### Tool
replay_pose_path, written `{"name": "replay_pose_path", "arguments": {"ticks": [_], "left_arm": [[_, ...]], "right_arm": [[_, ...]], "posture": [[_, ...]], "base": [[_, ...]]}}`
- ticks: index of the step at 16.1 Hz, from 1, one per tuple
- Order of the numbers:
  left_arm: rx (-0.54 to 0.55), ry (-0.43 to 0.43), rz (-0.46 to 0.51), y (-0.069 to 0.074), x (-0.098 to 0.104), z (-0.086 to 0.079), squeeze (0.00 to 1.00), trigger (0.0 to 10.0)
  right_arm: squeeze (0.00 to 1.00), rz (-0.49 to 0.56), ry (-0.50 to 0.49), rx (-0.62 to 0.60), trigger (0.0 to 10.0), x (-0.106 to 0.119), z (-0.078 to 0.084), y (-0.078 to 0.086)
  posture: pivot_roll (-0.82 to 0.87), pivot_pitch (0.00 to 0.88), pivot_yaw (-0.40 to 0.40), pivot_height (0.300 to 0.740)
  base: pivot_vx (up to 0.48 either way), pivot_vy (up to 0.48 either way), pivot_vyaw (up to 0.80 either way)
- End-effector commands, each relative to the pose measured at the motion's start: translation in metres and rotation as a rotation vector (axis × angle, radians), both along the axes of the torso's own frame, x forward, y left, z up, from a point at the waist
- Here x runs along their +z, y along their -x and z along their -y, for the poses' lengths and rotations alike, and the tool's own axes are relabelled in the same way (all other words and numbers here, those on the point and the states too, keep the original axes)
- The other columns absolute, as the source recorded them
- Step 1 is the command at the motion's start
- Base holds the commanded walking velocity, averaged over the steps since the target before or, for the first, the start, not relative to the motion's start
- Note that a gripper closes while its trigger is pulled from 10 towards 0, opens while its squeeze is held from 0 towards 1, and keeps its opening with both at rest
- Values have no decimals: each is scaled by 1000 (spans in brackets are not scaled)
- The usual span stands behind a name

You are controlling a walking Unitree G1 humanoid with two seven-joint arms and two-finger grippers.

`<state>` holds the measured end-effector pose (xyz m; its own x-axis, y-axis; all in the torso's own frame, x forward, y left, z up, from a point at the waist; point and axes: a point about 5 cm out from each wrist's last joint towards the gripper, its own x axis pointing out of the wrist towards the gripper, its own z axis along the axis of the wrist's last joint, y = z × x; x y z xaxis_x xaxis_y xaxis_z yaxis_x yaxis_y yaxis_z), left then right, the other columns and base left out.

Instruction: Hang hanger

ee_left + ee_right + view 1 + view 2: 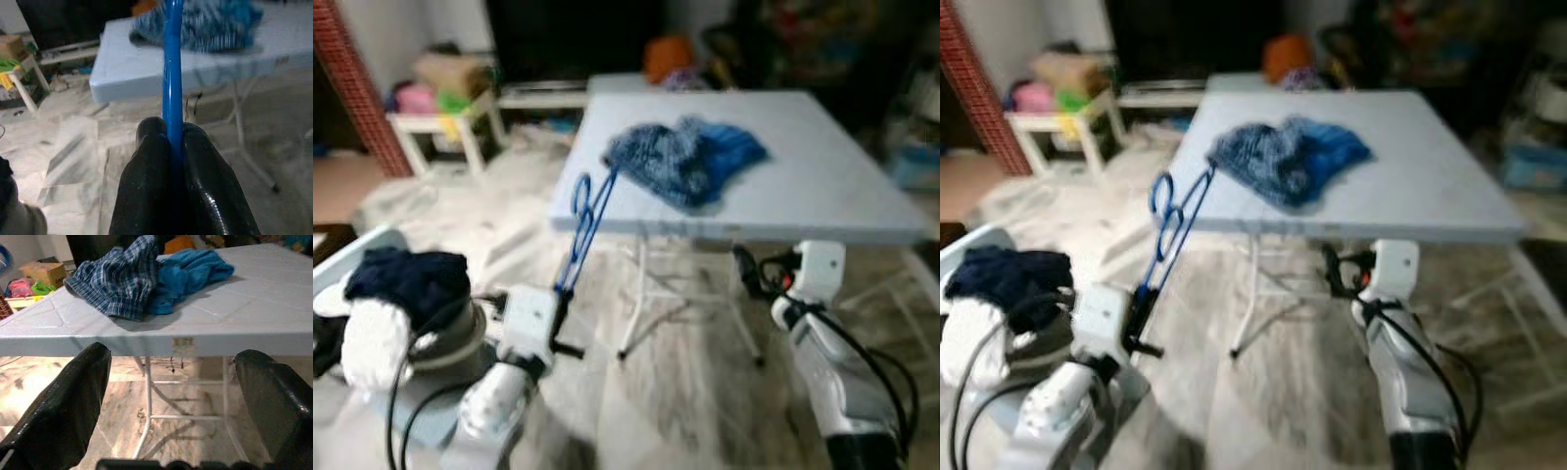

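Left end effector (558,304) is pinching the hanger (585,223), w/ black fingers (146,161) pressed together on the blue shaft; it's sitting at abt 7 o'clock from the table (803,176). Hanger is slanting up toward 1 o'clock, its looped end reaching the table's near-left edge, just beside the shirt (690,157), which is lying bunched at table centre, plaid part touching a plain blue part. Can't tell if hanger tip is touching the fabric. Right end effector (749,272) is hovering below the table's front edge at abt 5 o'clock, fingers (63,406) spread wide, gripping nothing. Laundry pile (396,294) is sitting at far left near the left arm. No rail or hook can be made out, so where it gets hung isn't clear. Risks, as I judge: grip is on a thin smooth shaft far from the loop, so hanger could twist or slip in the pinch if swung; loop could snag the shirt and drag it off the edge; right arm could bump the table underside if raised.
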<state>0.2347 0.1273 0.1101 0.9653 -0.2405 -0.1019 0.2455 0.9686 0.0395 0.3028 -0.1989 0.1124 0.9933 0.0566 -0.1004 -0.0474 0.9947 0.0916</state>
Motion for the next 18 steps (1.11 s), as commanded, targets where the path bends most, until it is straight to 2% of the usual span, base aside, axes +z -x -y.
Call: {"name": "replay_pose_path", "arguments": {"ticks": [1, 3, 9, 12, 18], "left_arm": [[6, 28, 16, -1, 6, -2, 0, 10000], [23, 55, 11, -3, 6, -3, 0, 10000], [18, 60, 5, -5, 5, -6, 0, 10000], [22, 106, -12, -5, 4, -7, 0, 10000], [3, 123, -27, -5, 2, -4, 0, 10000]], "right_arm": [[0, 36, 5, 21, 10000, 10, -4, -5], [0, 41, 6, 26, 10000, 12, -5, -7], [0, 43, 6, 40, 10000, 14, -8, -11], [0, 61, 13, 29, 10000, 21, -5, -17], [0, 35, 6, 44, 10000, 12, -14, -12]], "posture": [[-38, 0, 45, 740], [-43, 0, 43, 740], [-50, 0, 51, 740], [-60, 3, 62, 740], [-61, 0, 57, 740]], "base": [[0, 0, 0], [0, 0, 0], [0, 0, 0], [0, 0, -800], [0, 0, -800]]}}
